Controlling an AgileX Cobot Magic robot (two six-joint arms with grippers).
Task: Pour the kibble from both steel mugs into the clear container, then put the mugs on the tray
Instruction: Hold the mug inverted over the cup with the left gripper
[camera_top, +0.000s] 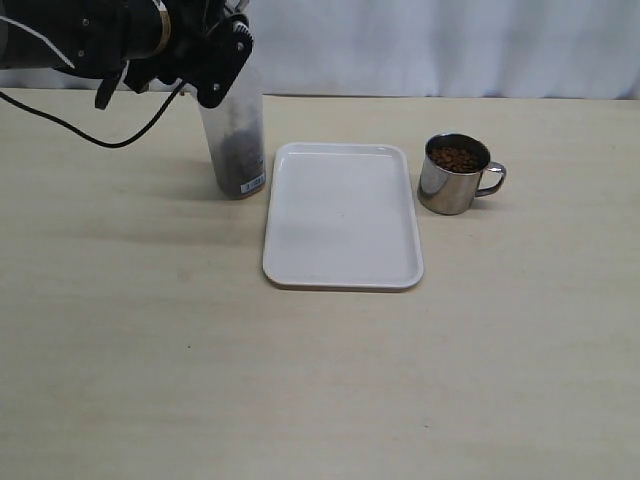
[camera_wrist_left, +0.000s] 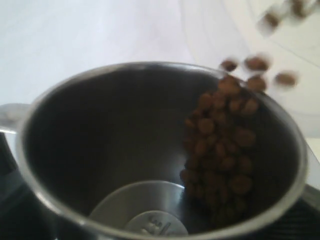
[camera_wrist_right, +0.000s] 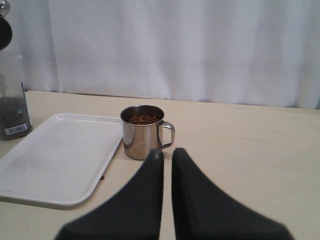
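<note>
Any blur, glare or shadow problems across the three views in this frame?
Left wrist view: whole frame soft, the tipped mug too close to focus, falling kibble smeared by motion. Exterior view: sharp and evenly lit, only faint soft shadows near the clear container. Right wrist view: full mug and tray crisp; right gripper a featureless black shape.

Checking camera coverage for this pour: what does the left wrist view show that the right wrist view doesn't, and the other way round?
Left wrist only: the inside of the tilted mug, with kibble sliding over its rim and some in mid-air. Right wrist only: the full mug standing beside the tray, the clear container, and the shut right gripper. Both: a steel mug holding kibble, though not the same one.
</note>
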